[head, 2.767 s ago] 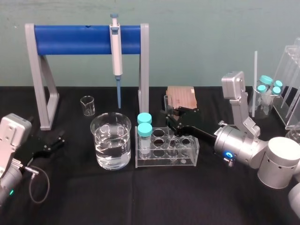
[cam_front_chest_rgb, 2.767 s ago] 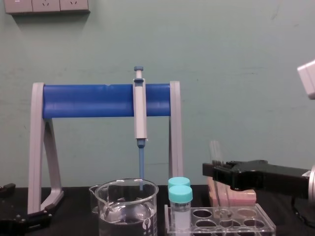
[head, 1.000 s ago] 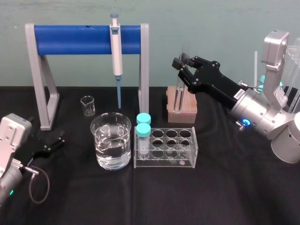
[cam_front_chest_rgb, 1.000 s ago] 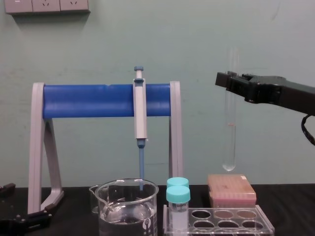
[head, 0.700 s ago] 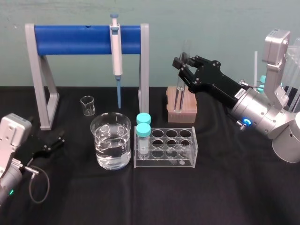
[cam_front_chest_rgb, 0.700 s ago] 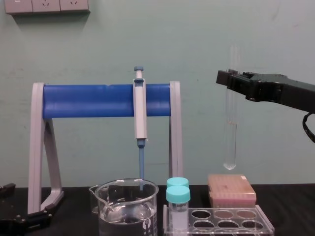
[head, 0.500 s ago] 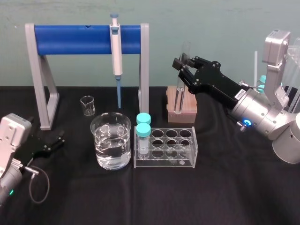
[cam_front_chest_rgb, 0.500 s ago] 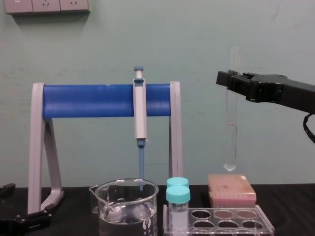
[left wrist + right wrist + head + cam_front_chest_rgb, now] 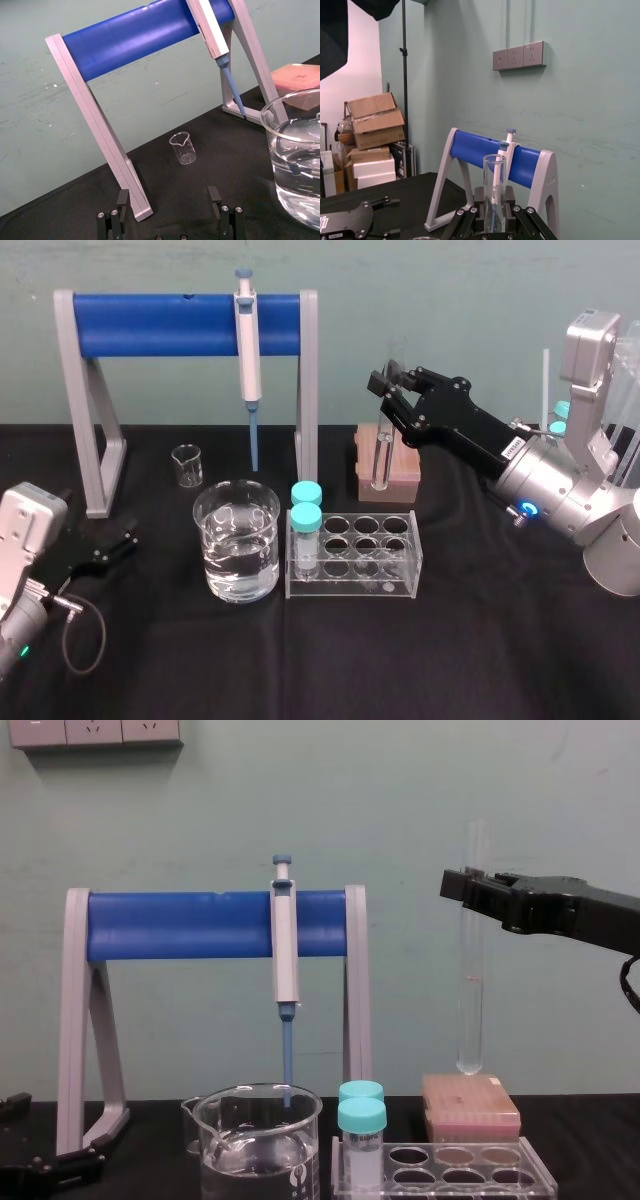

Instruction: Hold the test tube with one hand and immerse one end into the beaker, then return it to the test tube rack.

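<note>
Over the bench (image 9: 480, 640), right gripper (image 9: 385, 380) jaws clamp the test tube (image 9: 471, 970) upright. Next, likely: carry left, dip in the beaker (image 9: 206, 540); left gripper (image 9: 168, 201) parked near-left, jaws apart.

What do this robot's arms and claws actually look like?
Both arms are silver, ending in black two-fingered grippers. The right gripper carries a white label and its round wrist has a glowing blue ring. The left gripper sits on a boxy grey wrist with a looping black cable and green light.
</note>
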You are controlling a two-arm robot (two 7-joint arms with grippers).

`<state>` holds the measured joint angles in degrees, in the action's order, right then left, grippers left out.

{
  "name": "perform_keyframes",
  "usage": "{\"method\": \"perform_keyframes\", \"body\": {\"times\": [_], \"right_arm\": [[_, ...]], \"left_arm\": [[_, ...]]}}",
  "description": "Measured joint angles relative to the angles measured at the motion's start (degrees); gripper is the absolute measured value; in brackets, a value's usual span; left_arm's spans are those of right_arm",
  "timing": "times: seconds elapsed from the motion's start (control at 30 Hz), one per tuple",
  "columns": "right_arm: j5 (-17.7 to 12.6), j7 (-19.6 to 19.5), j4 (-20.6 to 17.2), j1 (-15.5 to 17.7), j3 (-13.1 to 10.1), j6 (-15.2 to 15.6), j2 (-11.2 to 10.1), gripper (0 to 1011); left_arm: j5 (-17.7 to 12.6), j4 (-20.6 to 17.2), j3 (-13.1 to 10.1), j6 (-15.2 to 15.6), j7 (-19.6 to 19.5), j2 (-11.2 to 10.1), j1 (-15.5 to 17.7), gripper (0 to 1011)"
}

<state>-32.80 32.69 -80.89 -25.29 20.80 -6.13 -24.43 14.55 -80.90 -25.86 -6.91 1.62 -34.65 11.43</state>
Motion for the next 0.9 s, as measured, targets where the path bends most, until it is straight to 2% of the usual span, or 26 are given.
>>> {"method": "perform_keyframes", "body": {"times": [0.9], "right_arm": [[-0.43, -0.32, -2.09, 1.55, -0.17, 0.46, -0.84, 225]], "left_arm": [[0.00, 0.00, 0.00, 0.00, 0.00, 0.00, 0.00, 1000]]}}
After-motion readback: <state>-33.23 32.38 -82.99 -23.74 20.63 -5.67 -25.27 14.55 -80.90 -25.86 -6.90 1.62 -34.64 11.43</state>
